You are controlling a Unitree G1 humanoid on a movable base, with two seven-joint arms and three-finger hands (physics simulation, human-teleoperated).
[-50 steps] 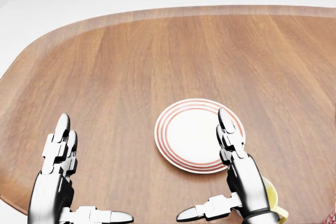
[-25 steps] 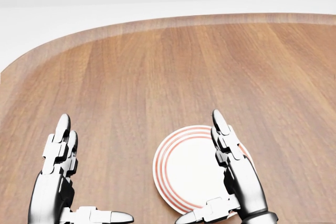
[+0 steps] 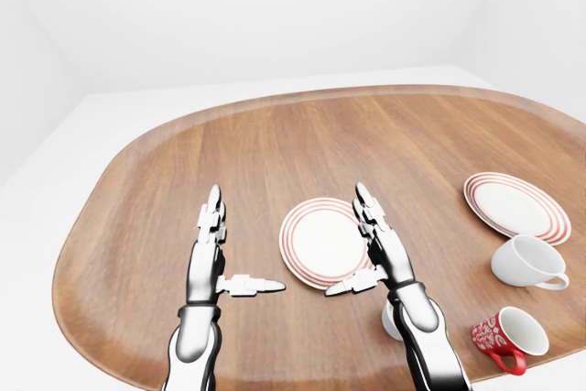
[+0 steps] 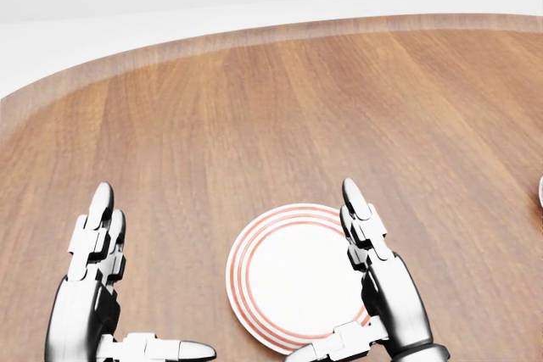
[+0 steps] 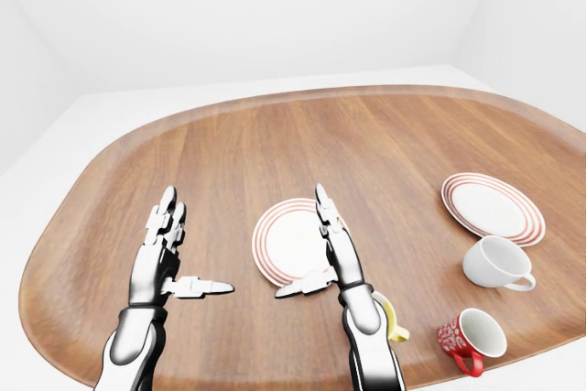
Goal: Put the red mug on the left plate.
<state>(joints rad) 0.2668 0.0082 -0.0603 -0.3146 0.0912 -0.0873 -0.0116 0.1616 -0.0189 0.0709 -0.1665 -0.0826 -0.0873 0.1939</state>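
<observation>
**Both hands spread over the table, red mug standing apart from the left plate**

A rounded wooden table (image 3: 275,148) was seen under a plain white surround. The left plate (image 3: 322,243), white with red rings at its rim, was taken as the landmark; nothing was seen lying on it in any view.

The right hand (image 3: 371,249) was held at the right edge of the left plate, partly overlapping its rim in the head view. Its fingers (image 4: 356,209) were stretched out straight and the thumb was turned sideways toward the left of the view; nothing was held in it. The left hand (image 3: 220,258) was held well to the left of the left plate, over bare wood, likewise spread wide with the thumb pointing toward the plate, and nothing was grasped.

The red mug (image 5: 469,338) was found far to the lower right of the left plate in the right-eye view, near the table's lower edge, standing upright so that its white inside was shown; no contents were seen in it. A white cup (image 5: 494,263) was seen above the red mug, also upright and showing nothing inside. A second ringed plate (image 5: 493,206) was seen well to the right of the left plate, nothing on it. A yellow cup (image 5: 392,318) was largely hidden behind the right forearm, below and right of the left plate; its contents could not be told.
</observation>
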